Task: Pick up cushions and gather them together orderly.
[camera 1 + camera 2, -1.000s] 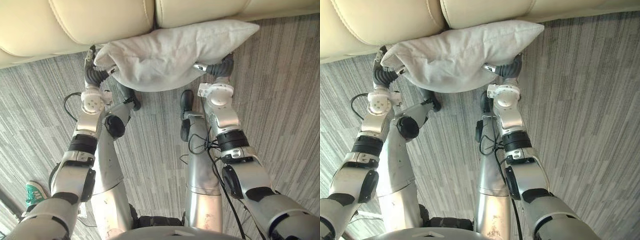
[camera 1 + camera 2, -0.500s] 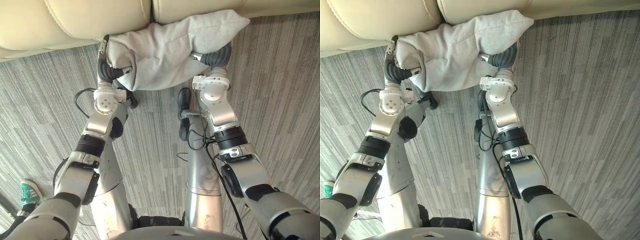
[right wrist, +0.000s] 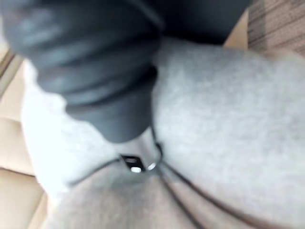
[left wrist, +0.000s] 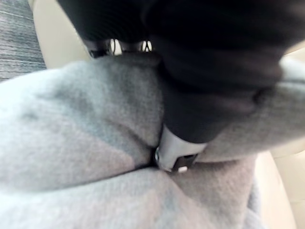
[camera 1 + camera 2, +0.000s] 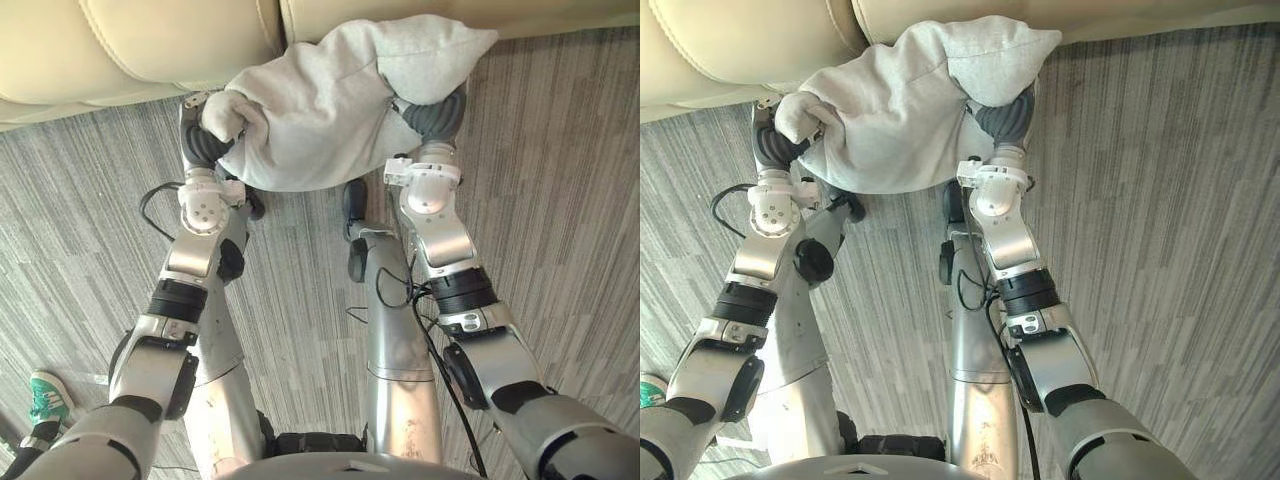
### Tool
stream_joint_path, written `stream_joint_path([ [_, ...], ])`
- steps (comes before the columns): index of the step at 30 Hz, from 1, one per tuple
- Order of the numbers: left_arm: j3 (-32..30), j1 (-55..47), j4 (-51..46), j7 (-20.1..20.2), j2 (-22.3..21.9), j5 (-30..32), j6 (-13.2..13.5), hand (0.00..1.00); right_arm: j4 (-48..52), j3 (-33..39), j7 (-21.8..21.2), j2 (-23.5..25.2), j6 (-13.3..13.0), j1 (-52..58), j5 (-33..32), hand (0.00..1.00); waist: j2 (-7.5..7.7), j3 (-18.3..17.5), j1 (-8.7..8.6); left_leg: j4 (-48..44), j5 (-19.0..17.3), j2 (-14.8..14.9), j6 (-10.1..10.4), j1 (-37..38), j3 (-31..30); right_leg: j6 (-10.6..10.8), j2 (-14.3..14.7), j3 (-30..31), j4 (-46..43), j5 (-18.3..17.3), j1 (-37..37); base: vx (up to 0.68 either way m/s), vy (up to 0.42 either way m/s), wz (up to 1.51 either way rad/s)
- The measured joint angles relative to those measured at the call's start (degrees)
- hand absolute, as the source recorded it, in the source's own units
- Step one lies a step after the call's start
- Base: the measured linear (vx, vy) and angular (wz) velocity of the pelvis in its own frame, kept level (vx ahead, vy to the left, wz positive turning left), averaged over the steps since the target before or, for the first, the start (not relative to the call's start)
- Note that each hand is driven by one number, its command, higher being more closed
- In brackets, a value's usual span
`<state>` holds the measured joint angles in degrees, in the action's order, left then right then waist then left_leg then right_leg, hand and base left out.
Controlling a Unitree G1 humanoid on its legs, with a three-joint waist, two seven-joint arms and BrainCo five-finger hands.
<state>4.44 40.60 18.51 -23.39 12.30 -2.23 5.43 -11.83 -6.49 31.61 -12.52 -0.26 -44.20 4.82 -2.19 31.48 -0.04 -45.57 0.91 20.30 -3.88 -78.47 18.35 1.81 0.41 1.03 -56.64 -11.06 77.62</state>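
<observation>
I hold a grey cushion (image 5: 320, 110) between both hands, in front of the cream sofa's lower edge. My left hand (image 5: 203, 143) grips its left end, where the fabric bulges over the dark cover. My right hand (image 5: 435, 115) clamps the right side under the raised corner. The cushion is squeezed into a hump between them. In the left wrist view a thumb (image 4: 178, 152) digs into a fold of the grey cloth (image 4: 71, 124). The right wrist view shows that hand's thumb (image 3: 138, 162) pinched into a crease of the cushion (image 3: 214, 119).
The cream leather sofa (image 5: 150, 50) runs along the far side, with a seam between two seat sections above the cushion. Grey striped carpet (image 5: 560, 200) covers the floor all round. A person's green shoe (image 5: 45, 395) stands at the lower left.
Both hands have curled into the cushion and drawn closer together. The cushion, flat and wide before, now bunches up into a hump with its right corner raised.
</observation>
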Motion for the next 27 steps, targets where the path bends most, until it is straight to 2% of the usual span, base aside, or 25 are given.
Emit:
stream_joint_path([
  [5, -2.17, -1.34, -4.79, -0.83, -1.95, -1.35, 0.01, 1.0, 1.82, 2.32, -0.56, 3.23, -1.26, 3.91, -1.22, 1.0, 0.0, -0.02, -0.1, 2.16, 0.09, -0.65, 0.15, 2.87, 0.11, -0.62, -0.11, -0.13, 2.69, 0.82, -3.04, 0.0, -0.006, 0.0],
  [9, -2.39, -2.34, -8.18, -2.64, -3.07, -2.19, 0.01, 1.0, 2.41, 2.31, -1.19, 4.39, -3.25, 6.37, -2.79, 1.0, 0.02, -0.04, -0.21, 3.21, 0.12, -0.86, 0.18, 5.6, 0.06, 0.1, -0.06, -0.17, 4.79, 1.76, -6.53, 0.0, -0.006, -0.02],
  [11, -2.8, -3.04, -10.79, -2.85, -3.95, -2.21, 0.02, 1.0, 4.88, 2.39, -1.41, 4.89, -3.37, 7.81, -2.8, 1.0, 0.04, -0.05, -0.23, 2.15, -0.68, -0.87, 0.39, 6.26, 0.22, -0.26, -0.18, -0.25, 6.0, 2.02, -7.71, 0.0, -0.001, -0.09],
  [12, -2.81, -3.63, -11.53, -2.99, -4.68, -2.24, 0.02, 1.0, 6.25, 2.46, -1.55, 4.97, -3.36, 8.88, -2.8, 1.0, 0.07, -0.06, -0.22, 2.55, -0.5, -0.92, -0.14, 7.02, 0.07, 0.14, -0.13, 0.03, 5.64, 1.72, -8.48, -0.01, -0.005, -0.06],
  [14, -2.74, -4.35, -13.11, -3.07, -5.55, -2.41, 0.01, 1.0, 7.0, 2.63, -1.55, 5.31, -3.41, 9.71, -2.76, 1.0, 0.19, -0.15, -0.97, 4.01, -0.64, -2.28, -0.1, 9.2, 1.3, -0.3, -1.25, 0.33, 8.48, 2.52, -10.47, 0.0, 0.011, 0.07],
  [15, -2.68, -5.42, -13.68, -3.35, -6.72, -2.68, 0.01, 1.0, 7.55, 2.82, -1.63, 6.01, -3.29, 10.93, -2.84, 1.0, 0.62, -0.18, -0.43, -4.35, -6.03, -1.45, 0.43, 11.42, 0.49, 0.51, -1.41, -0.35, 8.92, 2.97, -12.96, 0.07, 0.032, -0.04],
  [16, -2.61, -6.48, -14.19, -3.84, -8.09, -2.81, -0.01, 1.0, 9.38, 2.74, -1.76, 6.83, -3.15, 13.05, -2.88, 1.0, 0.64, -0.18, -0.47, -4.69, -8.42, -1.56, -1.68, 14.68, 0.07, 1.63, -1.06, 0.05, 8.44, 3.1, -15.96, 0.09, 0.025, -0.13],
  [17, -2.58, -7.51, -15.3, -3.88, -8.7, -2.86, -0.01, 1.0, 10.45, 2.71, -1.77, 7.46, -3.16, 14.32, -2.89, 1.0, 0.7, -0.22, -0.65, -4.61, -8.53, -1.58, -1.94, 16.22, 0.12, 1.71, -1.1, -0.16, 8.93, 3.08, -17.76, 0.08, -0.002, -0.04],
  [19, -1.22, -12.33, -21.71, -3.89, -9.79, -3.23, 0.05, 1.0, 15.48, 2.71, -2.47, 9.68, -3.51, 19.98, -3.5, 1.0, 1.73, -0.79, -0.68, -2.87, -9.99, -1.83, -0.8, 23.46, -0.04, 1.87, -1.12, -0.62, 12.48, 3.07, -25.84, 0.05, 0.005, 0.08],
  [20, 0.18, -16.11, -24.58, -3.88, -10.1, -3.22, 0.83, 1.0, 17.18, 2.15, -2.96, 10.33, -5.19, 24.5, -3.7, 1.0, 2.66, -4.05, -0.81, 0.15, -10.22, -2.95, -0.03, 26.58, -0.04, 1.43, -1.54, -0.84, 15.69, 2.87, -29.29, 0.06, 0.014, 0.25],
  [21, 1.52, -19.23, -25.85, -3.76, -10.04, -3.22, 2.37, 1.0, 18.1, 1.92, -3.99, 10.81, -6.84, 28.6, -4.5, 1.0, 4.05, -8.96, -1.32, 1.99, -10.72, -4.78, 1.17, 27.26, 0.85, 1.28, -3.2, -0.88, 18.41, 3.0, -29.73, 0.06, 0.032, 0.29],
  [22, 1.94, -20.54, -26.71, -3.69, -10.04, -3.22, 2.99, 1.0, 18.74, 1.9, -4.58, 11.23, -7.32, 30.25, -4.68, 1.0, 4.77, -10.26, -1.44, 0.48, -12.52, -5.15, 2.48, 28.39, 1.04, 1.11, -4.27, -1.59, 19.51, 3.2, -30.75, 0.15, 0.092, -0.07],
  [23, 2.51, -23.65, -27.78, -3.44, -10.27, -3.23, 4.84, 1.0, 21.14, 1.2, -6.57, 11.57, -8.03, 34.46, -5.45, 1.0, 4.91, -10.59, -0.32, -1.85, -18.56, -5.47, 1.73, 37.16, -1.17, 1.28, -3.9, -2.51, 21.21, 4.01, -36.73, 0.17, 0.105, -0.22],
  [24, 2.47, -25.45, -28.55, -2.54, -9.96, -3.25, 5.11, 1.0, 22.2, 0.56, -7.92, 12.09, -8.65, 37.37, -5.69, 1.0, 5.53, -11.62, -0.6, -0.75, -18.57, -5.79, 1.59, 39.92, -1.28, 1.33, -3.97, -2.67, 22.47, 4.21, -39.8, 0.19, 0.101, -0.21],
  [25, 2.57, -28.22, -29.28, -1.36, -9.91, -3.25, 5.2, 1.0, 22.59, 0.11, -9.34, 12.22, -9.67, 41.06, -5.71, 1.0, 5.88, -14.12, -1.01, 0.66, -19.21, -5.95, 2.23, 42.11, -1.3, 1.33, -4.02, -3.39, 24.85, 4.34, -42.71, 0.17, 0.07, 0.04],
  [27, 2.64, -32.36, -29.43, 0.13, -9.85, -3.25, 5.37, 1.0, 22.82, -0.18, -11.67, 12.29, -9.75, 44.88, -6.18, 1.0, 6.31, -15.36, -0.75, 2.86, -19.76, -6.47, 2.94, 47.18, -1.27, 1.2, -3.93, -3.55, 27.62, 4.43, -48.04, 0.18, 0.037, 0.07],
])
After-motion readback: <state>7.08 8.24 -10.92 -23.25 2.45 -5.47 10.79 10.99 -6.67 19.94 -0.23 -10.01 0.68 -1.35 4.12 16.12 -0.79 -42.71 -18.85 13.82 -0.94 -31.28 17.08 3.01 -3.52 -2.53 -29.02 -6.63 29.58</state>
